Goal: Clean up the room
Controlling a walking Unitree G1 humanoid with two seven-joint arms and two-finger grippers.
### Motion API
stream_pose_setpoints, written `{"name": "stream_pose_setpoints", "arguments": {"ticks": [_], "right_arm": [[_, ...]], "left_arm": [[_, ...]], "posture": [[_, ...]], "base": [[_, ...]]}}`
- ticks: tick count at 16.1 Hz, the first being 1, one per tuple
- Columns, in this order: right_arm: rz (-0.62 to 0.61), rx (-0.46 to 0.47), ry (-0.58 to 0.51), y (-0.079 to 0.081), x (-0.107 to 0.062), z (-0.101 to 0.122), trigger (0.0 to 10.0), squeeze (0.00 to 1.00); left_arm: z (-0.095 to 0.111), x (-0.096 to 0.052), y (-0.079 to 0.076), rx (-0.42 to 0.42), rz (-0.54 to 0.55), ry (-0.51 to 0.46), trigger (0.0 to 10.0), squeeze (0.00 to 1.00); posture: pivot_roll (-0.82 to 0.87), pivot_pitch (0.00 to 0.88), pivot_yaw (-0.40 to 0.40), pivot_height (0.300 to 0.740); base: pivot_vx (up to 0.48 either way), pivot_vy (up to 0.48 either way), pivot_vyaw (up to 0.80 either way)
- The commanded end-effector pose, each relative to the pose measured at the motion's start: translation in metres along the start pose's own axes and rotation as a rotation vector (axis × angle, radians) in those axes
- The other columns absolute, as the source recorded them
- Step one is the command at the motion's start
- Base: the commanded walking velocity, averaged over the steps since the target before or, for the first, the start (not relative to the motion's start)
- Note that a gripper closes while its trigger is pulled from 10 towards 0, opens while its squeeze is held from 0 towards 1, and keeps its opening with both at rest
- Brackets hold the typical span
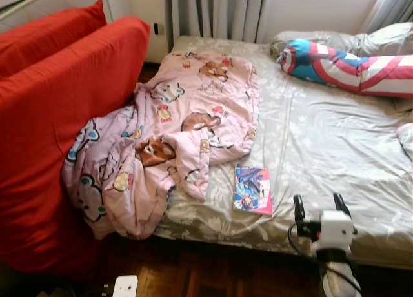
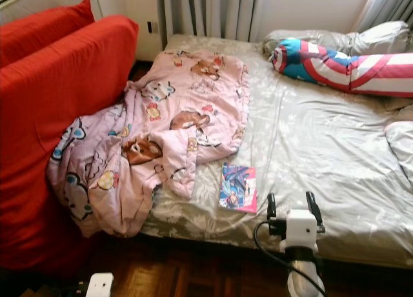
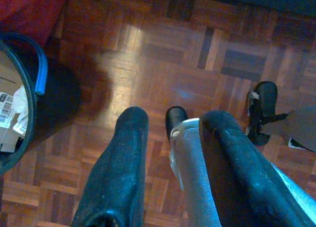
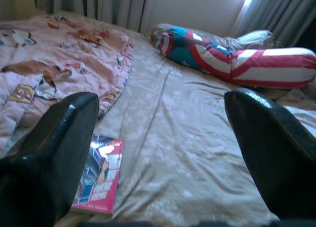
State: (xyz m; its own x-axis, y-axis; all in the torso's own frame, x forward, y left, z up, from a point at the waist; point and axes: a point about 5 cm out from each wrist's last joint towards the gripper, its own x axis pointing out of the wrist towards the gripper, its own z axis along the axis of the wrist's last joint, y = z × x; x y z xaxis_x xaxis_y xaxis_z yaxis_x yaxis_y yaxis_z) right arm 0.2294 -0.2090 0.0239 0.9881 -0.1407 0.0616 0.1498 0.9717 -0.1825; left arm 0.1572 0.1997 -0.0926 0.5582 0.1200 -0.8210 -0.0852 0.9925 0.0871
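A pink cartoon-print blanket (image 1: 174, 129) lies crumpled over the left side of the bed (image 1: 322, 142) and hangs off its front corner against the red sofa. A colourful book (image 1: 253, 190) lies flat on the grey floral sheet near the front edge. My right gripper (image 1: 318, 203) hovers open over that edge, just right of the book (image 4: 101, 175), with nothing between its fingers (image 4: 64, 138). A long red, white and blue bolster (image 1: 348, 64) rests at the head of the bed. My left gripper (image 3: 175, 121) hangs open, pointing down at the parquet floor.
A red sofa (image 1: 58, 116) with a red cushion stands tight against the bed's left side. Curtains and a wall close off the back. By my feet a dark bin with a blue rim (image 3: 29, 84) holds cardboard. The white housing of my left gripper shows low at the front left.
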Motion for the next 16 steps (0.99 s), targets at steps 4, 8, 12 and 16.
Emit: {"name": "stream_pose_setpoints", "arguments": {"ticks": [4, 8, 12, 16], "right_arm": [[-0.112, 0.105, 0.303, -0.013, -0.011, -0.042, 10.0, 0.0], [-0.13, 0.025, 0.779, -0.051, -0.051, -0.092, 10.0, 0.0], [-0.06, 0.029, 1.041, -0.039, -0.094, -0.115, 10.0, 0.0], [0.002, 0.159, 1.035, -0.001, -0.095, -0.116, 10.0, 0.0]], "left_arm": [[-0.008, -0.002, -0.001, 0.0, 0.002, 0.025, 10.0, 0.0], [-0.007, -0.001, -0.002, -0.015, 0.002, 0.023, 10.0, 0.0], [-0.005, -0.001, -0.001, -0.026, 0.006, 0.02, 10.0, 0.0], [-0.005, -0.001, -0.001, -0.029, 0.008, 0.021, 10.0, 0.0]], "posture": [[0.01, 0.036, -0.07, 0.74], [0.0, 0.052, -0.058, 0.74], [0.0, 0.06, -0.053, 0.74], [0.0, 0.068, -0.045, 0.74]], "base": [[0.0, 0.0, 0.0], [0.0, 0.0, 0.0], [0.0, 0.0, 0.0], [0.0, 0.0, 0.0]]}}
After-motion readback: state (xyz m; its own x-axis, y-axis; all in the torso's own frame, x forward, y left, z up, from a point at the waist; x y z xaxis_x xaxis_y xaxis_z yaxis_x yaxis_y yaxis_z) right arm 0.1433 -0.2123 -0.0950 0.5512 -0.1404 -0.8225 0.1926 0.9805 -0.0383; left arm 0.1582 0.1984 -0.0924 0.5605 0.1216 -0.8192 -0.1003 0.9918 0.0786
